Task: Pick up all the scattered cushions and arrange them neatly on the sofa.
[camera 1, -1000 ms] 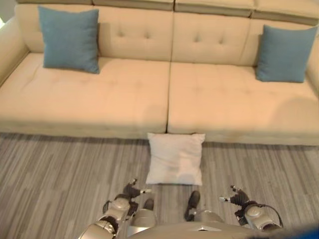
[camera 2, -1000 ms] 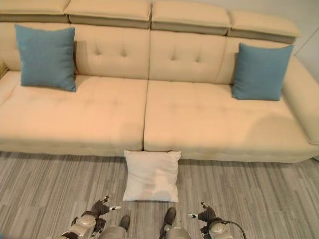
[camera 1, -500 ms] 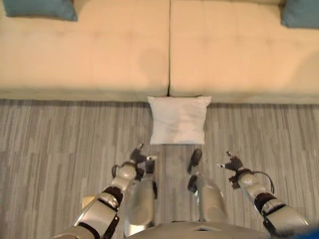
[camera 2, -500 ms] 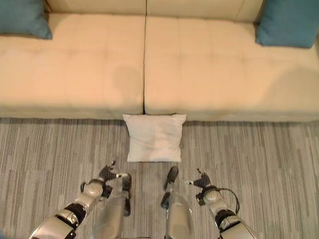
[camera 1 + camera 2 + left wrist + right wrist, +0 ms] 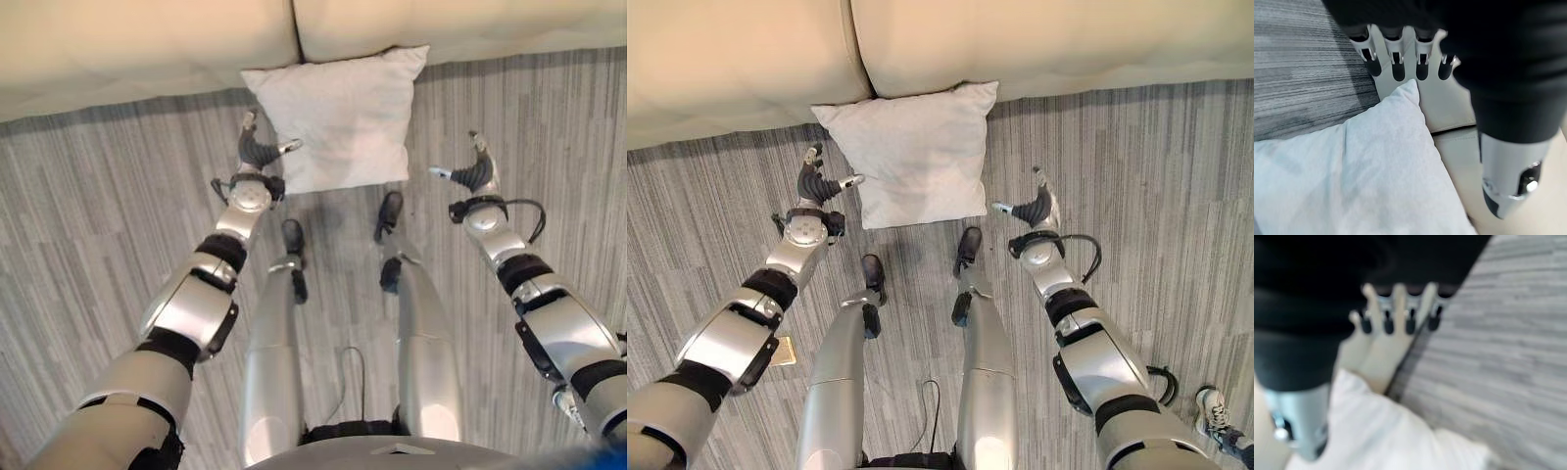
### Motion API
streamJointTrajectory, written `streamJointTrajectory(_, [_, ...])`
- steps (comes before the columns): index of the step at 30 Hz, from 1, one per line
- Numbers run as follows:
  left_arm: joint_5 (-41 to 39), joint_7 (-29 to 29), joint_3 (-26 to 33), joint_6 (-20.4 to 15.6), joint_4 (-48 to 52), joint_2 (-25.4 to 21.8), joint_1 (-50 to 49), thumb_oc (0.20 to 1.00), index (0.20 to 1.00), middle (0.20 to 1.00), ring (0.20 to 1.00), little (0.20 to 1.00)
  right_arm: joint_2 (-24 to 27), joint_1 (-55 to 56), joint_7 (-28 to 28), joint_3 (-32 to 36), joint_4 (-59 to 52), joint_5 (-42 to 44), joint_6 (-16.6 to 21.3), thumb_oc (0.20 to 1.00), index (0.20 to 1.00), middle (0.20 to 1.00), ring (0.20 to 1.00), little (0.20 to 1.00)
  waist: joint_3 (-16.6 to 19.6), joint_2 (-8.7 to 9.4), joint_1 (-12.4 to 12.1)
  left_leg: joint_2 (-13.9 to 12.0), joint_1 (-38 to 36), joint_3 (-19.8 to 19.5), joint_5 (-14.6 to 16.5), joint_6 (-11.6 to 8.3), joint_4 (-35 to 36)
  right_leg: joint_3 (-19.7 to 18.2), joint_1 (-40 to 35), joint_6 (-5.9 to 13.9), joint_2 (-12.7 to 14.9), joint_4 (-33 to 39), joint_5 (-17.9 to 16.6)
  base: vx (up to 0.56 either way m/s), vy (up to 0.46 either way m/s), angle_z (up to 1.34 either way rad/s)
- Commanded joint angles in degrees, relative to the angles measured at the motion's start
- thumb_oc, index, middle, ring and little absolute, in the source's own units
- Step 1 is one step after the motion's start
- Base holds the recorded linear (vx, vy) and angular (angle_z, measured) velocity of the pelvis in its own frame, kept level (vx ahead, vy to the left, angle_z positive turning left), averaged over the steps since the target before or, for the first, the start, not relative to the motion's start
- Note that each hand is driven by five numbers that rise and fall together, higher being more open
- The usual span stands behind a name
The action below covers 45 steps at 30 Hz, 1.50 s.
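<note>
Both of our hands are spread, fingers straight and thumbs apart, holding nothing. Our left hand (image 5: 257, 155) sits at the upper middle of the left eye view, its fingertips at the left edge of the white cushion (image 5: 338, 117); its wrist view shows the fingers (image 5: 1397, 63) reaching past the cushion's corner without closing on it. Our right hand (image 5: 472, 168) hovers in the upper right, just beside the cushion's right edge but apart from it. We judge the hands are set on either side so the soft cushion can be pressed between them. It stands tilted on the grey striped floor (image 5: 88, 225), top edge against the base of the beige sofa (image 5: 147, 39) at the frame's top, not yet lifted.
</note>
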<state>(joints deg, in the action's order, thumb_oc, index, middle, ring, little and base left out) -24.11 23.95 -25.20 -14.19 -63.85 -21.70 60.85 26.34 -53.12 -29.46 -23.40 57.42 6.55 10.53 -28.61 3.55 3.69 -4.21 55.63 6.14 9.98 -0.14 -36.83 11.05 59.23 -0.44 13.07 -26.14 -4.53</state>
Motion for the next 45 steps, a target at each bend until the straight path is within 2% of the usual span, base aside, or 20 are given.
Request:
streamJointTrajectory(1, [-1.08,3.47,3.15,-1.34,-0.78,-0.93,-1.92,1.0,1.0,1.0,1.0,1.0,2.31,1.85,-6.29,0.54,-3.26,1.79,3.27,1.0,1.0,1.0,1.0,1.0,4.7,-1.64,0.27,1.41,3.95,-2.81,2.39,0.97,2.79,-3.68,1.42,3.99,-0.66,-8.17,12.6,0.02,0.053,0.02])
streamJointTrajectory(5, [-1.51,5.09,2.48,-0.65,-2.46,-3.3,2.96,1.0,1.0,1.0,1.0,1.0,4.18,-1.91,-9.5,1.21,-5.03,2.41,3.74,1.0,1.0,1.0,1.0,1.0,4.61,-0.82,0.75,2.06,9.77,-3.99,3.62,1.44,-0.32,-4.29,6.59,4.56,-0.94,-9.77,12.26,-0.01,0.027,-0.04])
streamJointTrajectory(9, [-1.39,5.74,1.56,-0.13,-3.25,-4.74,6.26,1.0,1.0,1.0,1.0,1.0,5.26,-4.31,-10.01,1.76,-6.11,4.14,3.94,1.0,1.0,1.0,1.0,1.0,5.13,-0.14,1.19,2.96,14.67,-4.92,4.71,1.7,-3.6,-5.12,10.82,4.92,-1.27,-11.28,12.11,0.0,0.0,0.0])
streamJointTrajectory(15, [-1.88,4.42,-0.4,0.77,-2.86,-9.04,10.84,1.0,1.0,1.0,1.0,1.0,9.02,-6.9,-6.94,1.0,-10.75,7.18,4.42,1.0,1.0,1.0,1.0,1.0,5.34,0.94,1.98,3.95,21.81,-5.32,5.71,1.91,-7.25,-6.54,17.57,5.2,-1.21,-13.61,12.2,0.03,0.031,-0.01])
streamJointTrajectory(19, [-1.41,4.07,-1.85,1.56,-1.72,-10.44,14.23,1.0,1.0,1.0,1.0,1.0,10.91,-6.47,-4.67,1.75,-16.24,9.34,5.12,1.0,1.0,1.0,1.0,1.0,5.7,0.97,2.64,4.32,25.51,-4.97,5.11,1.63,-7.16,-7.34,21.42,5.68,-0.79,-14.11,11.87,0.04,0.039,-0.04])
streamJointTrajectory(27, [-5.19,4.38,-1.9,2.28,-2.92,-9.16,18.86,1.0,1.0,1.0,1.0,1.0,12.17,-6.24,-5.11,2.29,-22.68,9.1,5.58,1.0,1.0,1.0,1.0,1.0,6.59,0.62,3.84,4.89,30.46,-5.21,4.2,1.55,-7.2,-8.79,27.14,6.4,-1.45,-14.8,10.89,0.03,0.021,-0.03])
streamJointTrajectory(34, [-9.03,2.79,0.35,4.56,-6.9,-6.38,21.27,1.0,1.0,1.0,1.0,1.0,14.56,-2.61,-2.48,3.71,-30.56,8.93,6.78,1.0,1.0,1.0,1.0,1.0,7.44,0.7,5.1,4.69,33.08,-5.29,4.57,1.71,-8.76,-9.42,30.17,6.64,-3.03,-15.98,10.39,0.01,-0.015,-0.04])
streamJointTrajectory(45, [-15.04,-0.44,-0.35,3.11,-3.59,-1.27,21.35,1.0,1.0,1.0,1.0,1.0,16.82,-1.09,0.41,3.49,-34.81,10.84,7.6,1.0,1.0,1.0,1.0,1.0,7.38,0.1,5.49,3.97,34.28,-6.3,5.08,1.57,-11.72,-8.98,30.73,5.88,-3.97,-17.56,11.03,0.01,-0.024,-0.03])
